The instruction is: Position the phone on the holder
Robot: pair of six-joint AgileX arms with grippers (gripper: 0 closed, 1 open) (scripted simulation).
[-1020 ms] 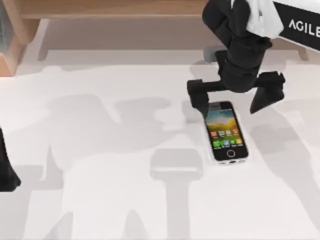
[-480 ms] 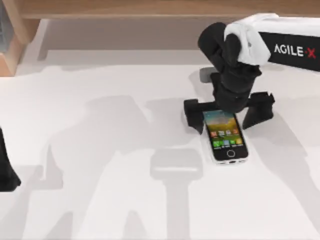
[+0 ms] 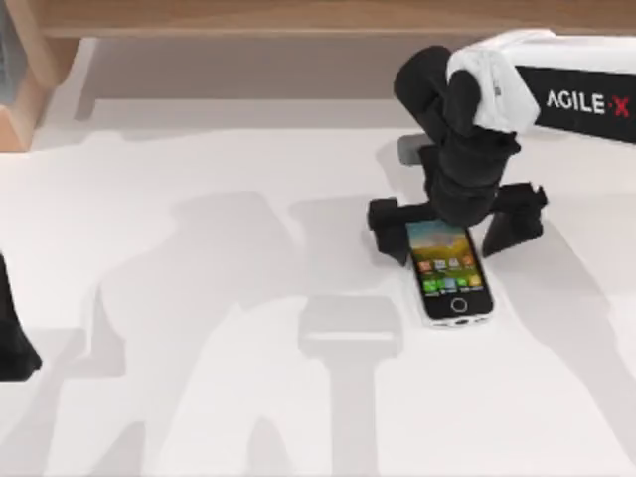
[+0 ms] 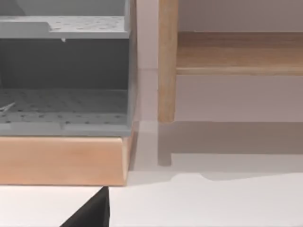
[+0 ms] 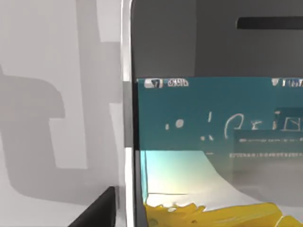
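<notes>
The phone (image 3: 449, 270) lies flat on the white table right of centre, screen up, its home button toward the near edge. My right gripper (image 3: 448, 235) is down over the phone's far end, open, with one black finger (image 3: 390, 223) on each side of it and not touching. The right wrist view looks close onto the phone's screen (image 5: 213, 142), with one fingertip (image 5: 97, 212) beside its white edge. The holder (image 3: 350, 326), a pale grey block, stands just left of the phone's near end. My left gripper (image 3: 14, 346) is parked at the table's left edge.
A wooden rail (image 3: 248, 18) runs along the back of the table, with a wooden post (image 3: 22, 94) at the back left. The left wrist view faces a grey perforated shelf unit (image 4: 64, 71) in a wooden frame (image 4: 61, 161).
My right gripper came down and toward the phone, ending astride its far end; in the last half second it hardly moved. The phone and the left arm stayed put.
</notes>
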